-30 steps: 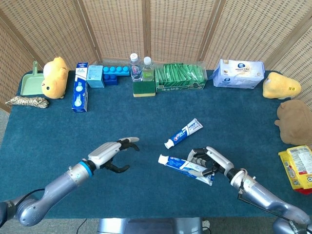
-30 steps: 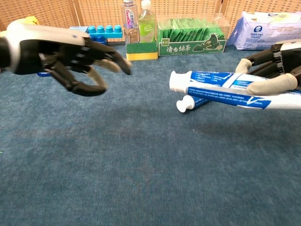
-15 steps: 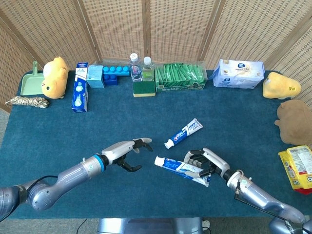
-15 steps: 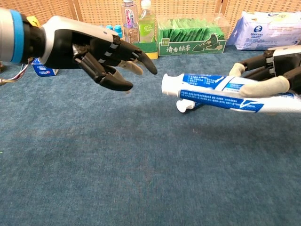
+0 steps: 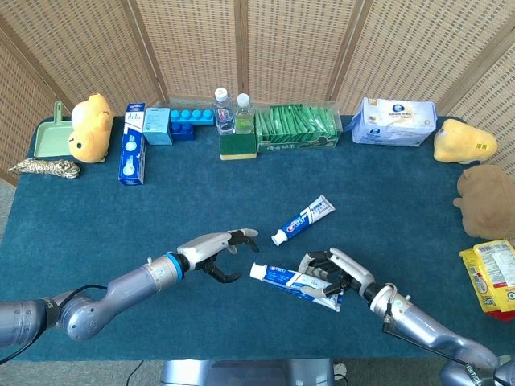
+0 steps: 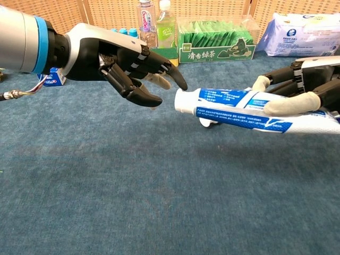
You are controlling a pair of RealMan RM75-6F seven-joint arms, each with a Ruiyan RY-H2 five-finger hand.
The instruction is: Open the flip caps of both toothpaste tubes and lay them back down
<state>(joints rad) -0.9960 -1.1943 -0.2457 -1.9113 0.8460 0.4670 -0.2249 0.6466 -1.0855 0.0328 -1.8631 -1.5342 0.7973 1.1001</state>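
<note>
- The right hand [image 6: 300,90] grips a toothpaste tube [image 6: 249,109] around its body, lifted off the table [image 5: 96,225] near the front edge, right of middle.
- That tube is white with blue panels and blue print, lying almost level, its white cap [image 6: 184,101] pointing toward the left hand; in the head view the tube [image 5: 294,281] slants from the hand up-left to its cap end.
- The cap looks closed; whether the lid has begun to lift cannot be told.
- A pale thumb [image 6: 292,103] lies along the top of the tube and dark fingers [image 6: 276,79] wrap behind it.
- The left hand [image 6: 119,61] holds nothing, its dark fingers spread and slightly curled, fingertips [image 6: 178,82] just beside the cap; whether they touch it cannot be told.
- In the head view the left hand [image 5: 213,249] sits left of the held tube, near the table's middle front.
- A second tube [image 5: 304,219] lies flat on the blue table, just beyond the held one, slanted, with its white cap toward the front-left and its crimped end toward the back-right. It too is white and blue with a red mark.
- In the chest view only the cap end of this second tube [image 6: 208,121] shows beneath the held one.
- Along the back edge stand two bottles [image 5: 233,111], a green box [image 5: 296,127] and a white pack [image 5: 394,122].
</note>
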